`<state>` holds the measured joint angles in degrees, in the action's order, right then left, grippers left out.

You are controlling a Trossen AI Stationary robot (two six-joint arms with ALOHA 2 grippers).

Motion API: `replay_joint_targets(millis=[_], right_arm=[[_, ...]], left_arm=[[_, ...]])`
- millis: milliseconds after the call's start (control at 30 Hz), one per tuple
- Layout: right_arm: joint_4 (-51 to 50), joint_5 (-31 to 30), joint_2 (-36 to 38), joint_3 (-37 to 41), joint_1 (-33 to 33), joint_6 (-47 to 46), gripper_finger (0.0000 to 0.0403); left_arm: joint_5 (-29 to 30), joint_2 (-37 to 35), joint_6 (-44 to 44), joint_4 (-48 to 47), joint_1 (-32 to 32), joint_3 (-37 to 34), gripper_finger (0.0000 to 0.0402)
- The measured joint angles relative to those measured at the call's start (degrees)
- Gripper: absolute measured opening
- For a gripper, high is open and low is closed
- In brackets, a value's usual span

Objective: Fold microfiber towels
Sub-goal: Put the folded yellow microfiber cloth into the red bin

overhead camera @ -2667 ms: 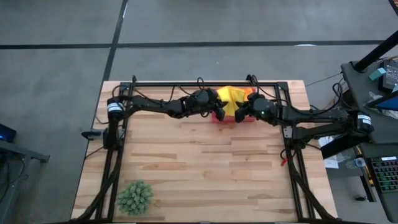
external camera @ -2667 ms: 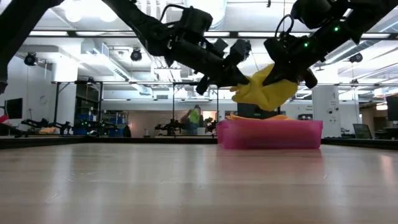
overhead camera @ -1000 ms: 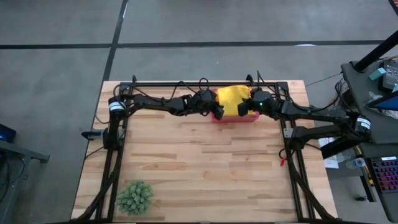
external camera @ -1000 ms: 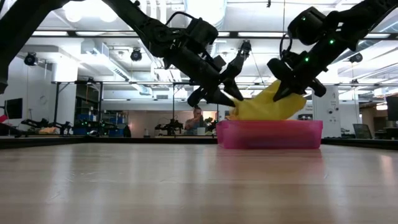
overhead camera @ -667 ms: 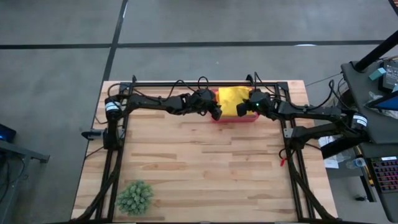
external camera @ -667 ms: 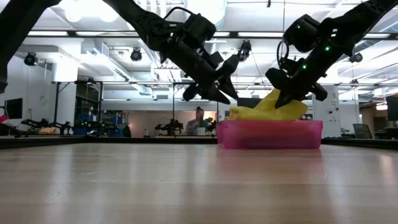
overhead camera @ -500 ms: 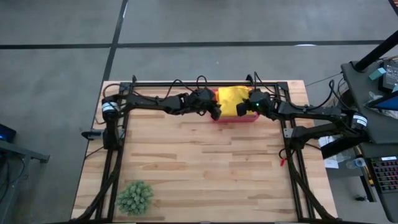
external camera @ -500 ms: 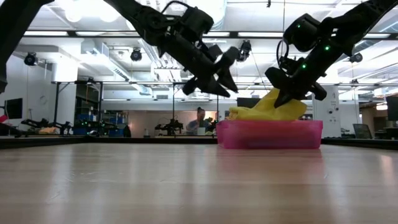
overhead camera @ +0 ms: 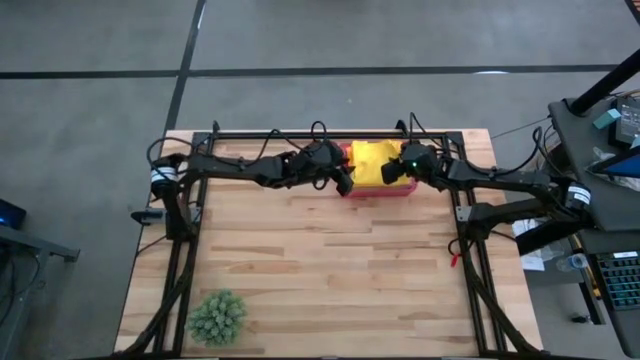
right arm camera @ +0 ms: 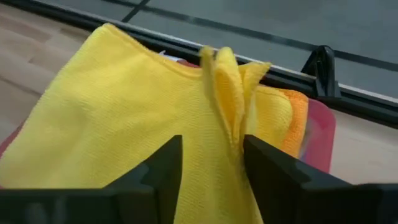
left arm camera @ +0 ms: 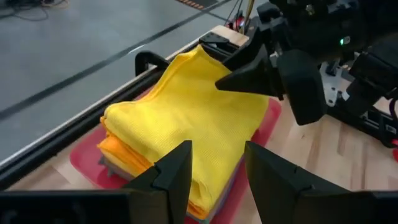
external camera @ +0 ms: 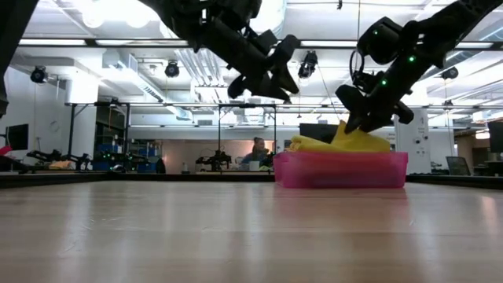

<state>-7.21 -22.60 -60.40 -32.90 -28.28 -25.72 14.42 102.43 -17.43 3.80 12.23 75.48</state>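
Towel: top yellow towel (overhead camera: pixel 371 160) lay on the stack in the pink tray (overhead camera: pixel 379 193), at the desk's (overhead camera: pixel 320 270) 12 o'clock edge in the high view; orange towel (left arm camera: pixel 118 149) just beneath.
Right tool: right tool (right arm camera: pixel 208 163) sat right over the yellow towel, fingers apart, a pinched ridge of cloth standing between them. Gripping or just let go? Just let go.
Left tool: left tool (left arm camera: pixel 214 163) hung above the tray's 9 o'clock side, fingers parted, nothing in them.
Key relation: towel lay directly under the right tool, at 3 o'clock from the left one. Right arm nearer!
Long axis: folded towel ran 9 to 3 in the high view, the arms facing each other across it.
Next, likely: right tool closes again on the ridge.
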Motion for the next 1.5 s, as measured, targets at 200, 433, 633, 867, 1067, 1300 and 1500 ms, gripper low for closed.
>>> replay_joint_targets(millis=[200, 433, 633, 867, 1067, 1300, 1500], right_arm=[[-5.86, -1.13, 0.02, -4.86, -0.27, 1.84, 0.0179], [-10.21, -1.61, 0.02, -10.84, 0.04, 6.21, 0.0143], [-1.55, -1.48, -0.04, -8.22, 2.18, 7.81, 0.0077], [18.73, -1.50, -1.11, -0.55, 3.44, 10.01, 0.0012], [33.68, -1.52, -8.01, 3.04, 3.69, 9.88, 0.0009], [45.38, -5.12, -20.70, 2.11, 4.49, 9.81, 0.0009], [53.39, -6.09, -28.80, 1.26, 4.96, 9.82, 0.0009]], left_arm=[[0.45, -0.05, 4.97, 0.05, -0.87, -0.11, 0.0132], [-0.01, -0.46, 10.47, -0.18, -3.84, -0.74, 0.0132], [0.06, -3.93, 15.01, -0.34, -7.84, -1.12, 0.0132], [2.09, -12.92, 18.16, -0.01, -12.52, -5.74, 0.0132], [2.66, -18.97, 18.23, 1.02, -14.12, -10.67, 0.0132], [2.86, -21.55, 18.27, 4.17, -14.13, -14.44, 0.0132], [2.86, -21.58, 19.42, 5.25, -14.13, -14.80, 0.0132]])
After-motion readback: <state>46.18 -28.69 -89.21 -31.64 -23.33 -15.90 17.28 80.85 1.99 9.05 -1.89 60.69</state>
